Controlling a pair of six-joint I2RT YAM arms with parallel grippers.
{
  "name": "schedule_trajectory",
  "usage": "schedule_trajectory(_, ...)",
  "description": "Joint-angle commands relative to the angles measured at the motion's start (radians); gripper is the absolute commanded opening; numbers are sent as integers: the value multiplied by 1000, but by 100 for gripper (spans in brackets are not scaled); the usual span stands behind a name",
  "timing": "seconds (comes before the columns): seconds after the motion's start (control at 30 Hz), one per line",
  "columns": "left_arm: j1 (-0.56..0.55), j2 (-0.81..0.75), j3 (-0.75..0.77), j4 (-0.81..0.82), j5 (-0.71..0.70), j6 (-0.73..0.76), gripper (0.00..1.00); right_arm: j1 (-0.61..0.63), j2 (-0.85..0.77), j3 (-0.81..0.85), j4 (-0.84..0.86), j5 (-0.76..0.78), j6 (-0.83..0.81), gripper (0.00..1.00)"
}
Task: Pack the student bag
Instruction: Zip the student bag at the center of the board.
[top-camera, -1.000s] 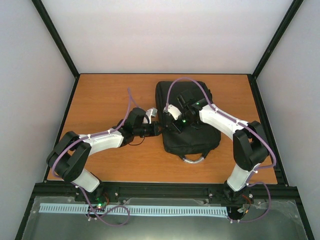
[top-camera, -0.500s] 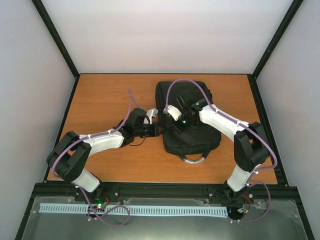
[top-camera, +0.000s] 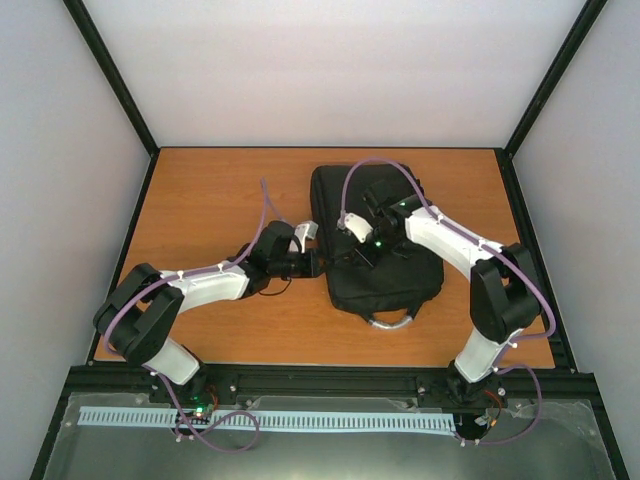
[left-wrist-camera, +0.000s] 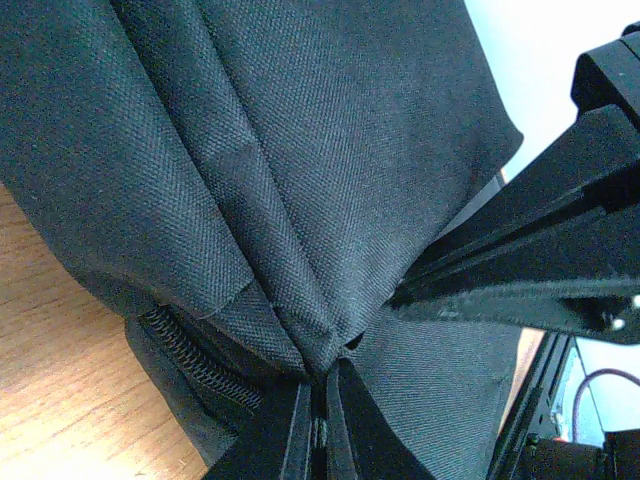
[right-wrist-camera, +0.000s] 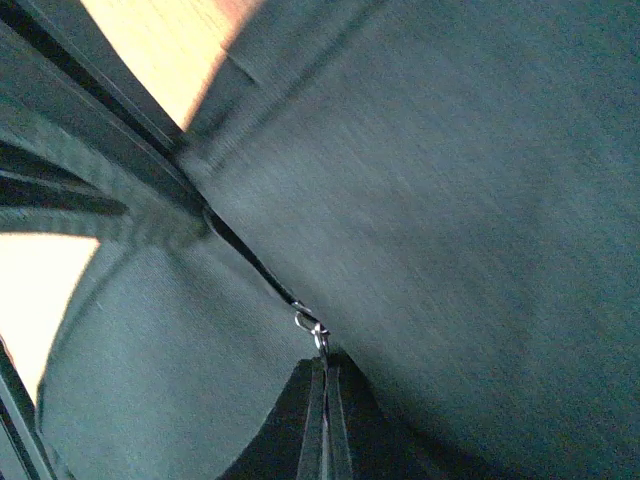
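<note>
Large black fabric student bag (top-camera: 392, 285) lies on the orange wooden surface (top-camera: 215, 195), white walls (top-camera: 340, 70) around. Left claw (left-wrist-camera: 322, 378) pinches its seam; right claw (right-wrist-camera: 322, 368) clamps its zip pull (right-wrist-camera: 313, 326).

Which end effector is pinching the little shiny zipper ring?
The right end effector; the metal ring sits at its tips. The left end effector pinches only fabric of the student bag.

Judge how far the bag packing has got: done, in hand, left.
Done: the student bag lies flat on the table, nothing visibly packed. In hand: the left gripper pinches a fabric fold at its edge; the right gripper is shut on the zip pull. Left: unzip, load, close; no items show.
</note>
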Motion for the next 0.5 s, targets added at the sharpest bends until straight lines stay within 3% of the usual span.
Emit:
schedule_trajectory(0.0, 6, -20, -22, 22, -35, 45, 1, -60, -31, -11, -132, 78, -27, 3)
schedule_trajectory(0.47, 7, -15, -24, -13, -70, 77, 1, -168, -90, -47, -257, 159, -123, 3)
